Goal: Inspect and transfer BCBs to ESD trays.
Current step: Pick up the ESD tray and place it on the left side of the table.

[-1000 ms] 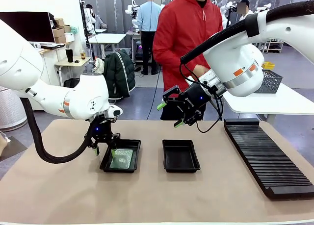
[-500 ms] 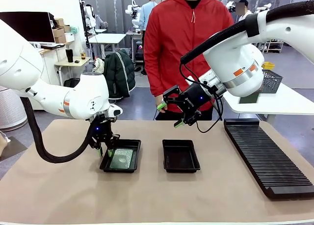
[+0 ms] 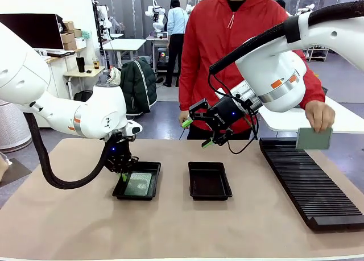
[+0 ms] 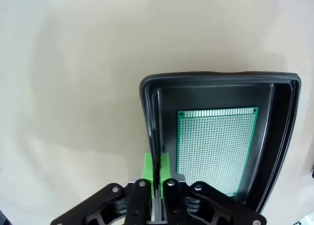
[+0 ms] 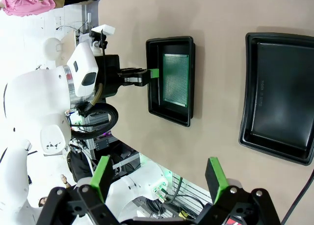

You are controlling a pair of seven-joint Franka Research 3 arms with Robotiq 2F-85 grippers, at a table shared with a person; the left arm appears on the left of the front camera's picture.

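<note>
The left ESD tray (image 3: 136, 197) holds one green BCB (image 3: 139, 183) lying flat. My left gripper (image 3: 122, 174) is shut on that tray's left rim; in the left wrist view the green pads (image 4: 149, 167) pinch the rim of the tray (image 4: 221, 78) beside the BCB (image 4: 216, 146). The right ESD tray (image 3: 209, 181) is empty. My right gripper (image 3: 196, 133) hangs open above and behind it, holding nothing. Its wrist view shows its gripper (image 5: 159, 178), the loaded tray (image 5: 169, 115), the BCB (image 5: 175, 79) and the empty tray (image 5: 279, 97). A person's hand holds another BCB (image 3: 314, 138) over the rack.
A long black slotted rack (image 3: 310, 181) lies along the table's right side. The person in a red hoodie (image 3: 227, 56) stands at the far edge behind the trays. Bare tan table surface (image 3: 182, 227) stretches in front of both trays.
My left gripper has closed onto the left tray's rim, and the tray has shifted slightly left. The person's hand has brought a green board over the rack. The right arm has stayed still.
</note>
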